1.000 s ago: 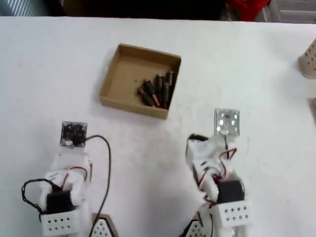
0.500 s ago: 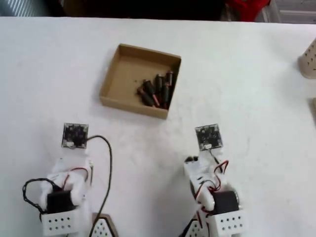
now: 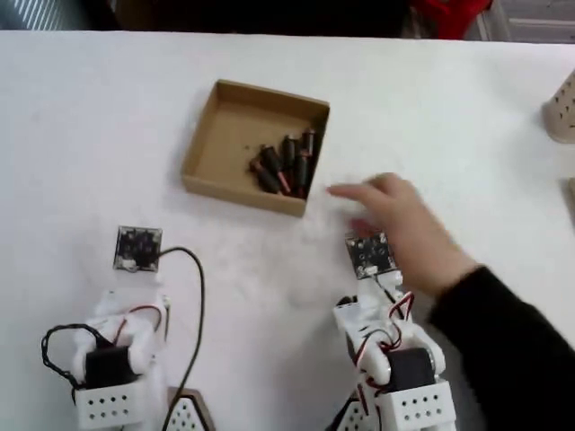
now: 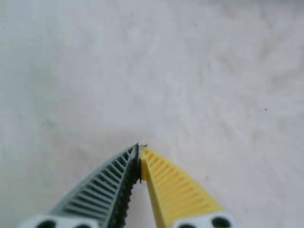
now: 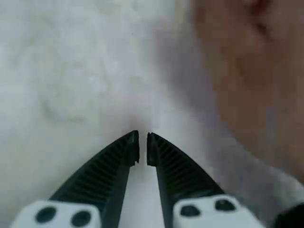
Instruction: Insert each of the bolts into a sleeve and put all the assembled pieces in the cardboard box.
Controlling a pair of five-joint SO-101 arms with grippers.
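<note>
**On the table: pieces in the box, a hand close to the right arm**

At the lower left of the high view, the left arm (image 3: 108,359) stood on the white table (image 3: 467,108). Its left gripper (image 4: 139,149) pointed down at bare table, with the grey and the yellow finger pressed together at the tips and nothing between them.

In the upper middle lay the cardboard box (image 3: 256,148). The assembled pieces (image 3: 286,163), dark with some red, lay in a heap in its right part, so the task seemed nearly done.

At the lower middle-right stood the right arm (image 3: 395,359). Its right gripper (image 5: 143,137) had the black fingers almost together, with only a thin slit between them, and it held nothing.

Right of the box, a person's hand (image 3: 395,224) reached in from the lower right with the fingers stretched toward the box. I could not tell whether it pinched anything.

The main risk was contact. If the right arm lifted or swung now, it could strike the hand, which was just beside it. The hand could also push the box and shift or spill the pieces.
</note>
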